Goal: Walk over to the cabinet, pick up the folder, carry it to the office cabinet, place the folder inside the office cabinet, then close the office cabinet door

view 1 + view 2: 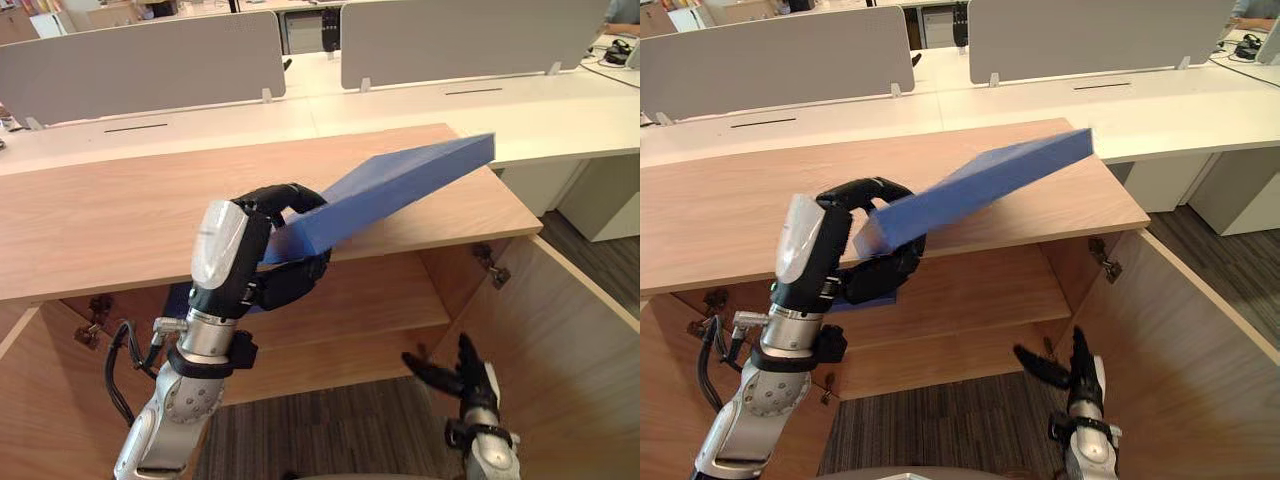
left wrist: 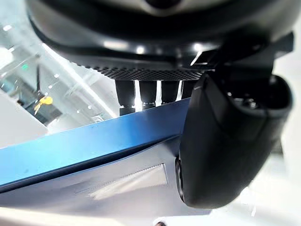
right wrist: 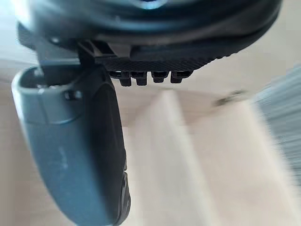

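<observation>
A blue folder (image 1: 400, 185) slants up to the right over the wooden cabinet top (image 1: 120, 205), its far end raised. My left hand (image 1: 262, 250) is shut on the folder's near end, fingers over the top and thumb beneath; the left wrist view shows the blue folder (image 2: 84, 146) pinched between the fingers (image 2: 150, 92) and the thumb. The office cabinet stands open below, with a wooden shelf (image 1: 370, 300) inside. My right hand (image 1: 462, 375) hangs low in front of the cabinet opening, fingers spread and straight, holding nothing.
The cabinet's right door (image 1: 560, 340) swings open towards me on the right; the left door (image 1: 40, 400) is open too. Behind the cabinet runs a white desk (image 1: 540, 110) with grey partition screens (image 1: 140, 65). Grey carpet (image 1: 330, 430) covers the floor below.
</observation>
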